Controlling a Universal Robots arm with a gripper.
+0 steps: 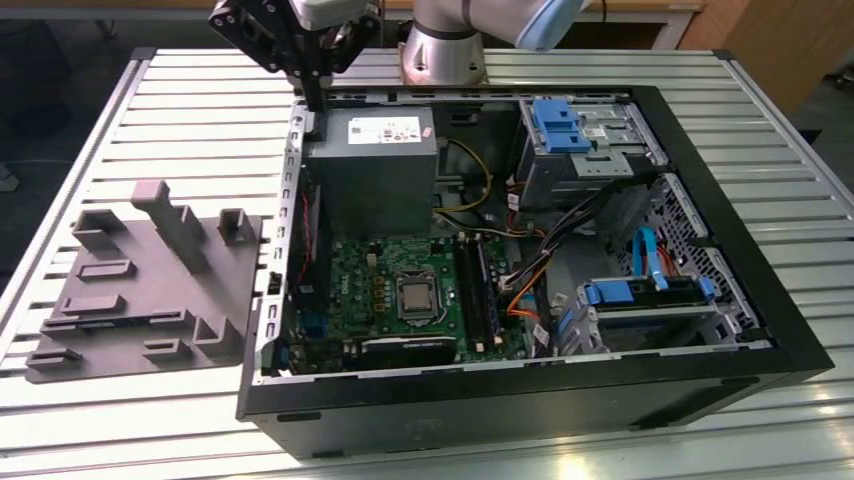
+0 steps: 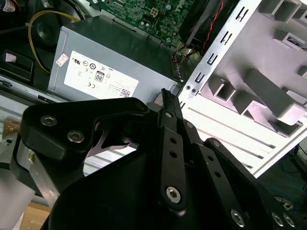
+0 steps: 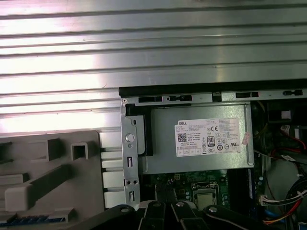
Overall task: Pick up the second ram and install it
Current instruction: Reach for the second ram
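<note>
Over case rim [image 1: 291, 200], gripper [image 1: 316, 102] nr PSU [image 1: 367, 170], apart frm tray [image 1: 134, 335]

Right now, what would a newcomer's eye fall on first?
The open computer case dominates the table, with its grey power supply and green motherboard exposed. The gripper hangs over the case's edge beside the power supply, and a grey plastic tray lies to the exterior view's left.

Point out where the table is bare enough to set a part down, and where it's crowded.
Bare slats of the table lie beyond the grey tray, beside the case's far corner, and in a strip on the tray's near side. Inside the case it is crowded: power supply, motherboard, cables.
</note>
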